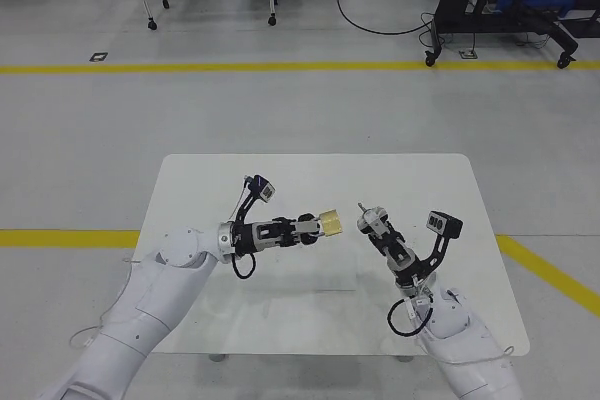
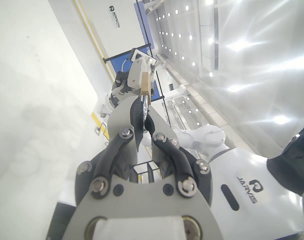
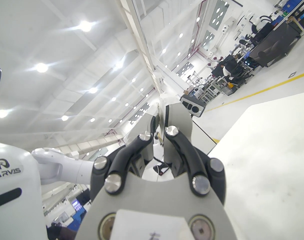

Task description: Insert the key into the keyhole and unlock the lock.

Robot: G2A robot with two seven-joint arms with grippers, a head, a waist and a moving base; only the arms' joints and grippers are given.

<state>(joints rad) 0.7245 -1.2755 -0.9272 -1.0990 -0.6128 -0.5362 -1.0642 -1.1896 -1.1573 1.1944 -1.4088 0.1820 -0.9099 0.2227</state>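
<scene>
A brass padlock hangs above the middle of the white table, with my left gripper shut on its steel shackle. In the left wrist view the gripper pinches the shackle, and the brass body points away toward the other arm. My right gripper is just right of the padlock, a small gap apart, and is shut on a thin key that sticks out past its tip. In the right wrist view the fingers are pressed together, and most of the key is hidden.
Both grippers are raised above the table surface. A yellow floor line runs behind the table, and wheeled equipment stands at the far right.
</scene>
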